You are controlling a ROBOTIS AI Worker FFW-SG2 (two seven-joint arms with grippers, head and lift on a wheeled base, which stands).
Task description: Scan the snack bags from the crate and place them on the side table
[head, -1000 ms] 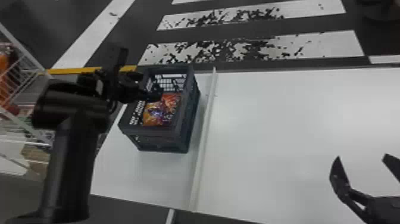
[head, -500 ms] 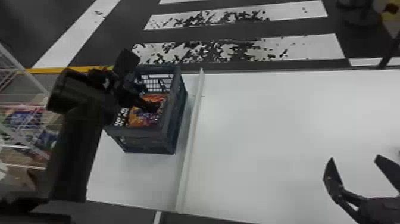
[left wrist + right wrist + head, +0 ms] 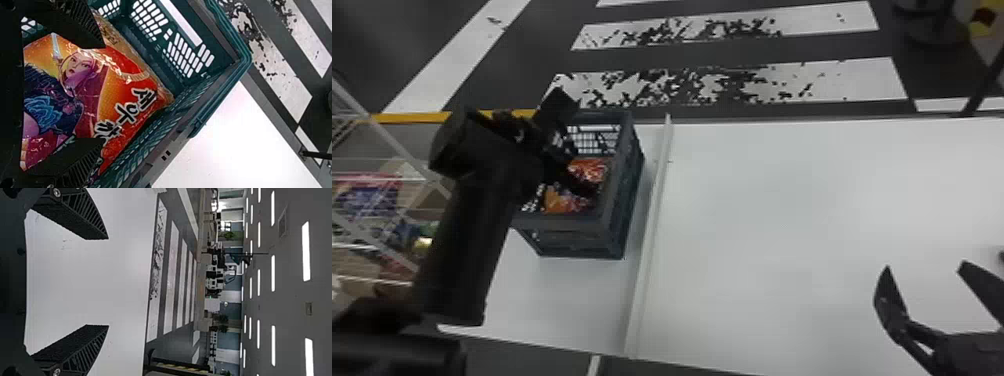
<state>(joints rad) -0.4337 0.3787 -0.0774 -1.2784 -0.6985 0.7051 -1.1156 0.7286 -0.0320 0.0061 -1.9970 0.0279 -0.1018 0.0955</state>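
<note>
At the far left we see a wire rack [image 3: 397,143], cut off by the edge, with colourful packets [image 3: 369,194] behind its bars; we cannot make out what they are. Next comes the left arm [image 3: 469,240], hiding the crate's left side. The left gripper [image 3: 572,150] is at the crate, its jaws parted and gripping nothing. In the left wrist view we see them spread over an orange and red snack bag [image 3: 129,92], whose near end is hidden behind the gripper. The bag lies in the crate [image 3: 572,227], and from the head one finger covers its middle. We cannot tell how many bags are underneath.

Right of the crate, a pale strip [image 3: 652,225] runs along the white worktop [image 3: 757,225]. Beyond the worktop's far edge we see the striped floor [image 3: 857,80]. At the lower right, the right gripper [image 3: 926,270] is above the worktop with its jaws wide apart, holding nothing; the view's edge cuts off part of it. Just above, a dark thing [image 3: 1001,255] is too cropped to identify.
</note>
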